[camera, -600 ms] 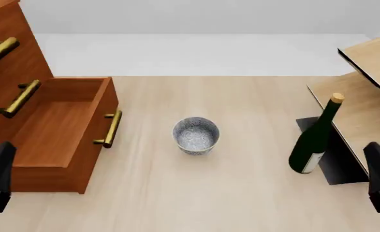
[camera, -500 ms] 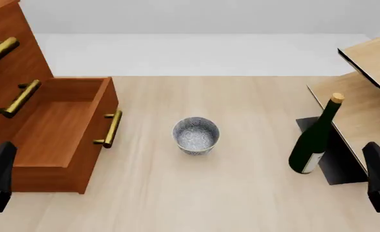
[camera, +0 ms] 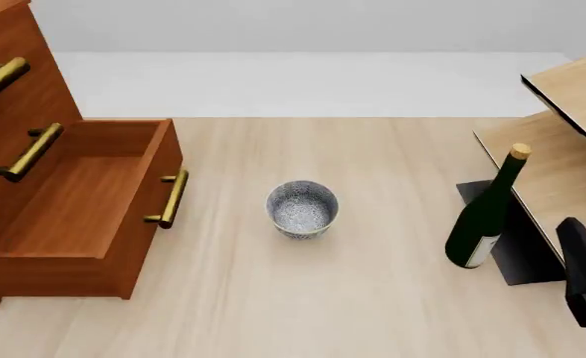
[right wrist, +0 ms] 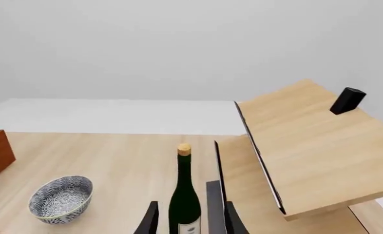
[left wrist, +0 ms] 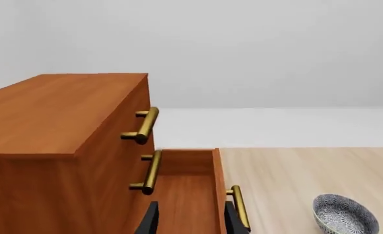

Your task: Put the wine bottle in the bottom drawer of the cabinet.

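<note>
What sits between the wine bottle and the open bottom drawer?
In the front view, only the speckled bowl stands on the table between the wine bottle and the bottom drawer, roughly midway; the rest of that stretch is bare tabletop.

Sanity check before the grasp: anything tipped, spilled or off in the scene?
Nothing stands out. The wine bottle stands upright by the shelf unit, corked. The bowl sits upright mid-table. The bottom drawer of the cabinet is pulled open and looks empty.
</note>
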